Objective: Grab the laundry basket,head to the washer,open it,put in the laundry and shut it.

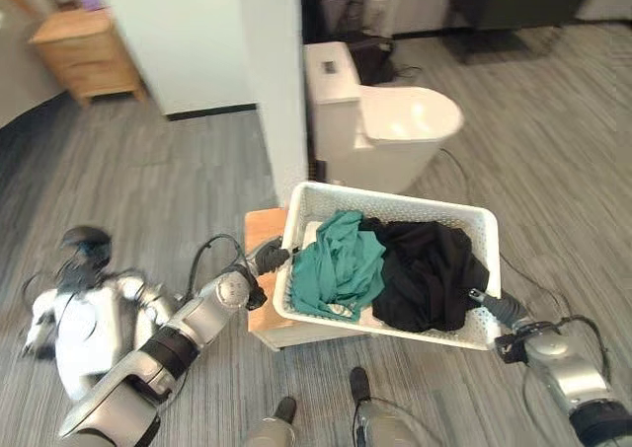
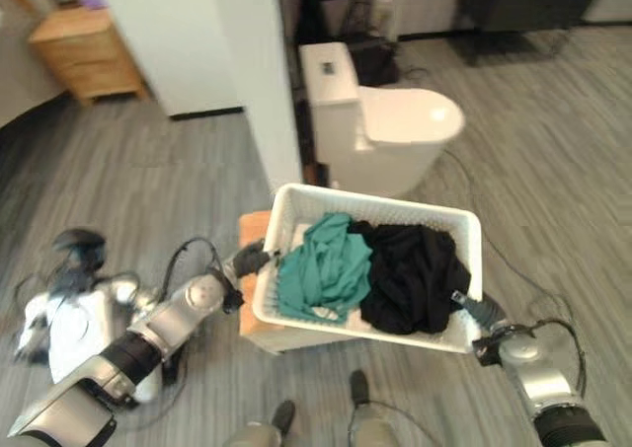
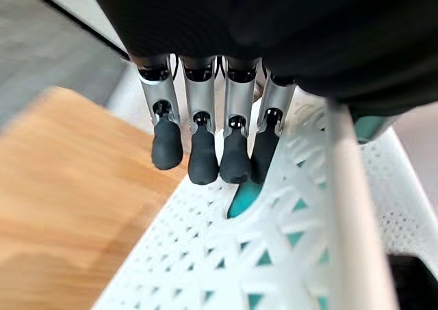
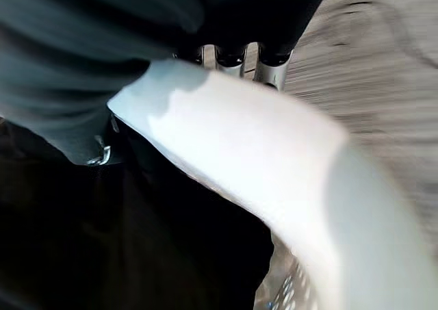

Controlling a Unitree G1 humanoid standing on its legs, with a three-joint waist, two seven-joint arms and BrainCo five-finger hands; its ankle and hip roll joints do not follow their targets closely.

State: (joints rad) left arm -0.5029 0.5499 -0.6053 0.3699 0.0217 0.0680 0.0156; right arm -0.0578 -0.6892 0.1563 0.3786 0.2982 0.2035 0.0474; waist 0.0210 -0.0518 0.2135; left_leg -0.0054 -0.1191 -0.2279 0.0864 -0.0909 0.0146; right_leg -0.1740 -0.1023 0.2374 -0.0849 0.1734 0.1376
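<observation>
Two robot hands (image 1: 269, 259) (image 1: 491, 304) flank laundry basket (image 1: 395, 207).

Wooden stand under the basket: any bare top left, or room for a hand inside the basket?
Only a strip of the wooden stand stays bare, beside the left hand. The laundry basket is crowded: green cloth and black cloth fill it.

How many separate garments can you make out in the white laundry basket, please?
2. A teal garment lies in the basket on the robot's left side, and a black garment fills its right side, touching the teal one. More may be hidden beneath them.
</observation>
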